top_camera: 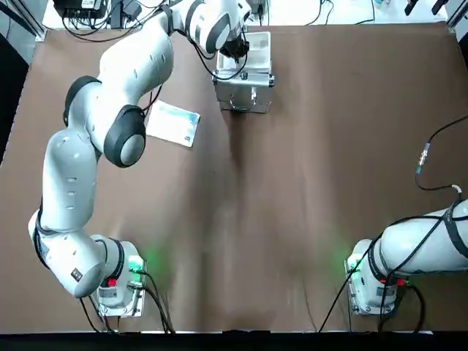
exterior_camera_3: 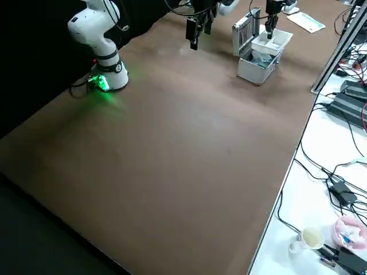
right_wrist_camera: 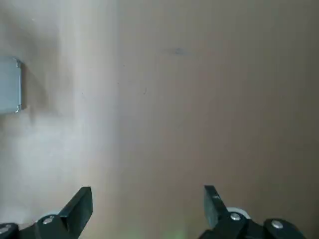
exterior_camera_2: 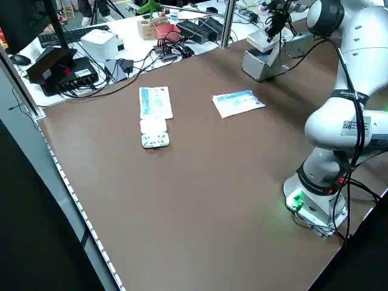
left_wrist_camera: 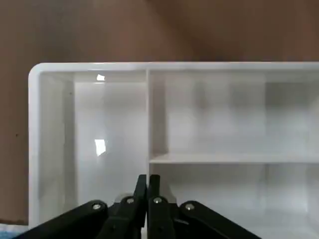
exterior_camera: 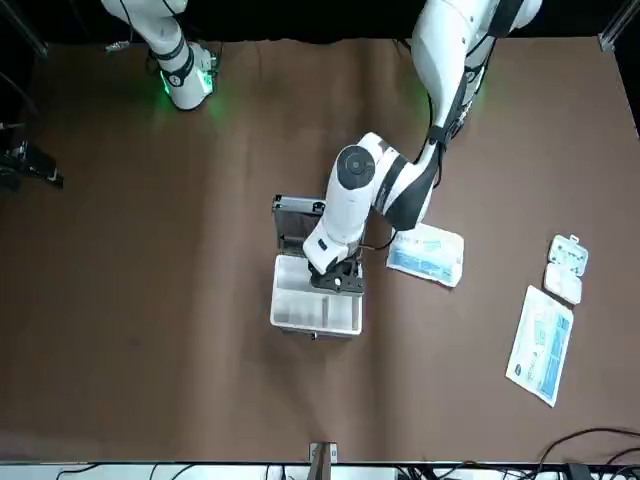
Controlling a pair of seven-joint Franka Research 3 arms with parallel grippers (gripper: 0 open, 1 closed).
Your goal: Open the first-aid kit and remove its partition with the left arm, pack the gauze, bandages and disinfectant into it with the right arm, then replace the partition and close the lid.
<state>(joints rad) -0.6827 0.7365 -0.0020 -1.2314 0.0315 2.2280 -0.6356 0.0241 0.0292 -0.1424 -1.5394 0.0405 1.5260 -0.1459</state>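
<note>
Item one: first-aid kit (top_camera: 243, 91), metal case at twelve o'clock on the table (top_camera: 292, 219), lid (exterior_camera: 298, 218) standing open.

Item two: partition (exterior_camera: 316, 308), white compartmented tray held up above the open case. We see the left gripper (left_wrist_camera: 147, 186) at its inner divider, fingers pressed together on it.

Item three: right gripper (right_wrist_camera: 148, 200), jaws wide, empty, above bare table near the case.

Item four: flat blue-and-white pack (top_camera: 173, 123) at eleven o'clock, beside the case. We log two further packs (exterior_camera_2: 155, 102) (exterior_camera_2: 154, 134) side by side.
</note>
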